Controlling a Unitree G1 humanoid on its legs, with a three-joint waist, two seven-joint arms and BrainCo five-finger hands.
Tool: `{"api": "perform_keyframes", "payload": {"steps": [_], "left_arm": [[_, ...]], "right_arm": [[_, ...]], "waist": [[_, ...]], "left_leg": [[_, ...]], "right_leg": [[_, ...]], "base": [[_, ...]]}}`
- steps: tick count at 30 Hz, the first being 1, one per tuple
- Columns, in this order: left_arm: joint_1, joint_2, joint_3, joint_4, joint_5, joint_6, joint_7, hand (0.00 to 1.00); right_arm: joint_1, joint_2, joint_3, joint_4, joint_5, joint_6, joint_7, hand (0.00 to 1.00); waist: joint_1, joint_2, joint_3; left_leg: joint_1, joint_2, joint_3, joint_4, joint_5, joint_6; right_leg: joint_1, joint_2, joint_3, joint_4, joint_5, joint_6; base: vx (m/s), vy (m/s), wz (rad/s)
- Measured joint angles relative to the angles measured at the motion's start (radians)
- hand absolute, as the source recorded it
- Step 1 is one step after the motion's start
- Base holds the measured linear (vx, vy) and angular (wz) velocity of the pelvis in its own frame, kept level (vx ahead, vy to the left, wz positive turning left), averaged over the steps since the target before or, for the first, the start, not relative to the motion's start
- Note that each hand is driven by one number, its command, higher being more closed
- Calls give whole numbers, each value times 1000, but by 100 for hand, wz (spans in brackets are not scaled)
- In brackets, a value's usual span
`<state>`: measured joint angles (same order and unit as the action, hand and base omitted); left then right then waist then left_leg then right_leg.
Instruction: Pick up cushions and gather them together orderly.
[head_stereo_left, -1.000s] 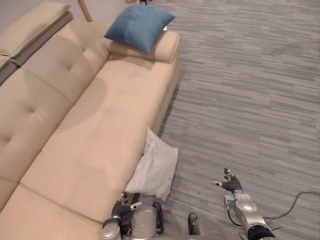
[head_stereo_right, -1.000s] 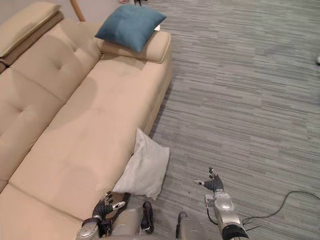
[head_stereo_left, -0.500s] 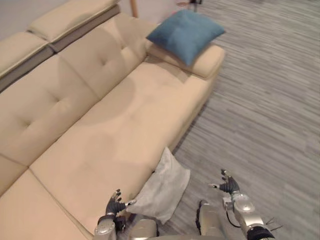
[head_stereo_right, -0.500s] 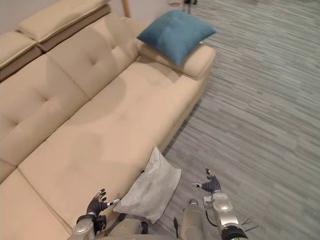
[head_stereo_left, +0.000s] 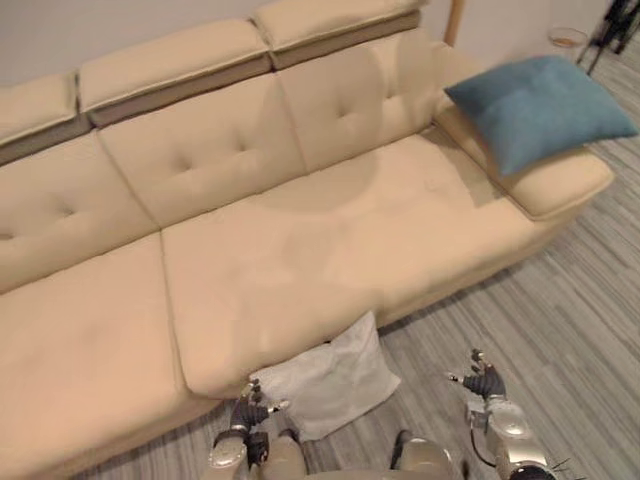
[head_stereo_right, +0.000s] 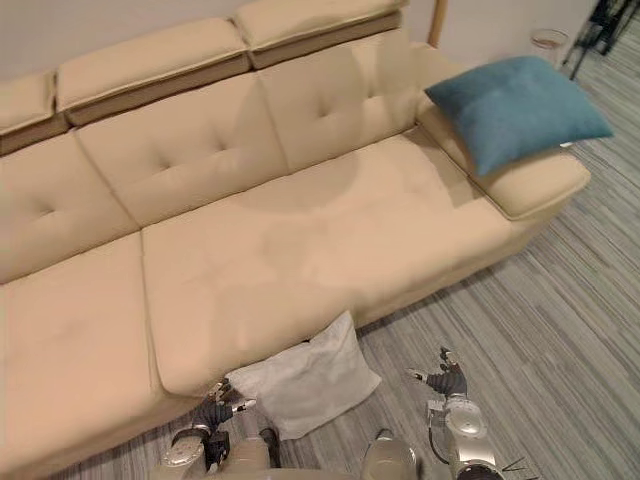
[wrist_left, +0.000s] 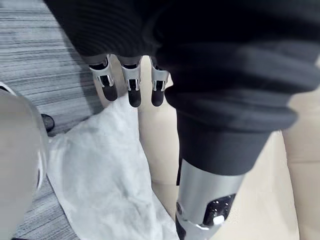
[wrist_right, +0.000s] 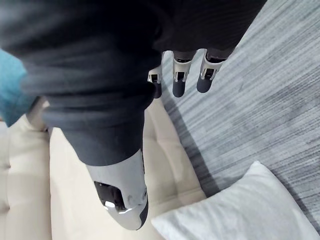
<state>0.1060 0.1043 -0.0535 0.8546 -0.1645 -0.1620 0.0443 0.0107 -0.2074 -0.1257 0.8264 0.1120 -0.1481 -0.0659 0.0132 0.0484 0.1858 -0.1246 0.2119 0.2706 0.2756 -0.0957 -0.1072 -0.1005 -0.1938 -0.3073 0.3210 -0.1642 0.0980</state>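
A pale grey cushion (head_stereo_left: 330, 378) lies on the floor, leaning against the front of the beige sofa (head_stereo_left: 300, 230). A blue cushion (head_stereo_left: 538, 108) rests on the sofa's armrest at the far right. My left hand (head_stereo_left: 248, 412) hovers at the pale cushion's near left corner, open, holding nothing. In the left wrist view its fingers (wrist_left: 131, 90) point over the pale cushion (wrist_left: 100, 165). My right hand (head_stereo_left: 483, 380) is open above the floor, to the right of that cushion. The right wrist view shows its fingers (wrist_right: 180, 80), the pale cushion (wrist_right: 245, 210) and an edge of the blue cushion (wrist_right: 10, 90).
The long sofa spans the whole view, with raised headrests (head_stereo_left: 170, 62) along its back. Grey striped flooring (head_stereo_left: 580, 330) runs in front of it and to the right. A wooden post (head_stereo_left: 455, 20) and a small round table (head_stereo_left: 565, 38) stand behind the armrest.
The whole picture has swung round, so the camera has moved: the sofa now runs across the view. Both hands stay open and low beside the pale cushion.
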Motion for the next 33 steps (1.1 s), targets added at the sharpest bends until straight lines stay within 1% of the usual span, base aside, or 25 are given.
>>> {"api": "perform_keyframes", "payload": {"steps": [2, 3, 5, 7, 8, 9, 10, 11, 12, 13, 14, 15, 16, 17, 20, 22, 24, 25, 26, 27, 28, 30, 31, 32, 33], "left_arm": [[7, 19, 0, 0, 0, 1, 0, 0], [18, 39, 5, 0, 0, 1, 1, 0], [24, 61, 9, 1, 0, 1, 3, 0], [24, 81, 19, 1, -1, 2, 6, 0], [17, 86, 18, -1, -1, 2, 8, 0], [-8, 100, 17, -9, -1, 2, 9, 0], [-23, 109, 17, -27, -2, 1, 15, 0], [-33, 110, 17, -37, -3, 0, 20, 0], [-57, 111, 19, -58, -18, -2, 26, 0], [-63, 112, 21, -65, -24, -3, 29, 0], [-81, 115, 27, -73, -34, -5, 43, 0], [-106, 115, 31, -73, -46, -6, 56, 0], [-116, 114, 35, -73, -56, -9, 62, 0], [-148, 108, 61, -73, -72, -13, 75, 0], [-235, 102, 133, -78, -113, -22, 108, 0], [-337, 97, 190, -78, -139, -25, 127, 0], [-450, 93, 242, -80, -158, -32, 140, 0], [-520, 95, 252, -87, -159, -34, 152, 0], [-540, 93, 256, -97, -159, -35, 154, 0], [-761, 49, 219, -161, -178, -41, 173, 0], [-795, 31, 208, -162, -178, -42, 177, 0], [-806, 15, 201, -161, -179, -41, 180, 0], [-812, 3, 180, -174, -181, -40, 186, 0], [-823, -1, 165, -198, -190, -40, 200, 100], [-839, -5, 153, -216, -195, -40, 203, 100]], "right_arm": [[-2, 19, 1, 25, 3, 3, -1, 0], [-5, 32, 5, 34, 4, 4, -3, 0], [-16, 41, 6, 35, 4, 4, -12, 0], [-42, 39, 9, 53, 4, 4, -27, 0], [-46, 39, 10, 56, 3, 5, -28, 0], [-51, 39, 18, 57, 2, 5, -31, 0], [-57, 39, 28, 57, 1, 5, -39, 0], [-62, 38, 27, 57, -2, 5, -46, 0], [-87, 31, 28, 59, -5, 6, -60, 0], [-95, 31, 29, 59, -6, 6, -66, 0], [-125, 30, 29, 58, -9, 6, -75, 0], [-156, 26, 29, 57, -9, 5, -92, 0], [-168, 24, 29, 57, -9, 5, -99, 0], [-195, 19, 29, 58, -7, 4, -114, 0], [-275, 5, 29, 52, -4, 3, -148, 0], [-361, -14, 32, 49, -3, 3, -167, 0], [-474, -33, 53, 49, -2, 3, -193, 0], [-546, -45, 65, 47, -2, 3, -198, 0], [-573, -47, 68, 41, -2, 3, -198, 0], [-840, -48, 87, 3, 2, 3, -236, 0], [-874, -44, 86, 3, 7, 4, -248, 0], [-884, -40, 81, 4, 14, 5, -263, 0], [-894, -23, 86, 8, 15, 6, -265, 0], [-913, -15, 87, 13, 17, 11, -274, 100], [-929, -12, 89, 11, 18, 16, -282, 100]], "waist": [[4, -4, 1], [5, -13, 3], [4, -23, 10], [3, -41, 27], [1, -48, 37], [1, -55, 74], [0, -65, 96], [0, -66, 107], [5, -63, 138], [7, -62, 149], [8, -62, 169], [16, -61, 183], [20, -61, 189], [29, -61, 200], [29, -53, 233], [30, -52, 260], [29, -53, 294], [30, -54, 322], [30, -54, 329], [33, -50, 360], [32, -50, 361], [30, -50, 361], [30, -50, 361], [28, -49, 362], [28, -49, 361]], "left_leg": [[-28, -8, -9, 6, 2, 4], [-52, -16, -24, 19, 4, 8], [-89, -19, -33, 56, -2, 18], [-158, -26, -51, 126, -15, 35], [-172, -28, -55, 146, -22, 41], [-206, -32, -87, 203, -36, 47], [-241, -39, -106, 239, -45, 54], [-266, -42, -117, 261, -49, 58], [-312, -40, -129, 298, -57, 61], [-328, -39, -130, 308, -57, 62], [-371, -39, -132, 330, -62, 69], [-426, -38, -133, 360, -68, 72], [-445, -38, -133, 370, -71, 72], [-499, -36, -134, 397, -78, 82], [-641, -16, -147, 472, -82, 89], [-760, -14, -164, 531, -84, 92], [-882, 0, -170, 596, -85, 95], [-947, 3, -177, 635, -84, 96], [-973, 5, -180, 650, -84, 96], [-1228, 15, -207, 785, -79, 100], [-1262, 15, -216, 808, -78, 100], [-1269, 15, -221, 816, -77, 99], [-1269, 16, -223, 817, -76, 97], [-1277, 17, -225, 820, -75, 95], [-1289, 16, -226, 824, -74, 93]], "right_leg": [[-1, -6, -19, -4, 3, 4], [-14, -16, -25, 10, 0, 7], [-47, -25, -23, 41, -17, 21], [-104, -47, -19, 119, -43, 27], [-113, -55, -21, 142, -55, 31], [-129, -49, 9, 197, -91, 38], [-157, -35, 55, 242, -116, 35], [-175, -30, 67, 263, -123, 29], [-211, -32, 68, 290, -124, 28], [-225, -32, 70, 298, -124, 28], [-267, -32, 81, 324, -124, 28], [-325, -32, 100, 356, -124, 28], [-345, -32, 107, 366, -124, 28], [-401, -32, 119, 395, -125, 26], [-523, -30, 119, 458, -128, 20], [-638, -31, 128, 529, -136, 6], [-761, -33, 145, 608, -147, -4], [-829, -36, 154, 659, -151, -6], [-856, -36, 157, 676, -154, -8], [-1118, -44, 176, 859, -198, -27], [-1150, -47, 174, 892, -208, -32], [-1158, -48, 173, 908, -215, -37], [-1159, -47, 174, 911, -216, -38], [-1169, -46, 175, 918, -216, -38], [-1182, -45, 178, 925, -217, -37]], "base": [[-125, 102, 61], [-137, 65, 34], [-161, 49, 20], [-150, 32, 25], [-156, 10, 47], [-167, -2, 56], [-216, -25, 59], [-201, -4, 41], [-198, 20, 19], [-192, 66, 11], [-174, 73, 4], [-170, 70, 2], [-153, 68, -3], [-140, 47, 3], [-134, 32, 6], [-147, 34, 9], [-122, -22, 2], [-107, -43, -4], [-224, -161, -2], [-182, -156, 4], [-190, -165, 7], [-42, -48, 7], [-45, -46, 3], [-45, -37, -1], [-55, -29, 3]]}}
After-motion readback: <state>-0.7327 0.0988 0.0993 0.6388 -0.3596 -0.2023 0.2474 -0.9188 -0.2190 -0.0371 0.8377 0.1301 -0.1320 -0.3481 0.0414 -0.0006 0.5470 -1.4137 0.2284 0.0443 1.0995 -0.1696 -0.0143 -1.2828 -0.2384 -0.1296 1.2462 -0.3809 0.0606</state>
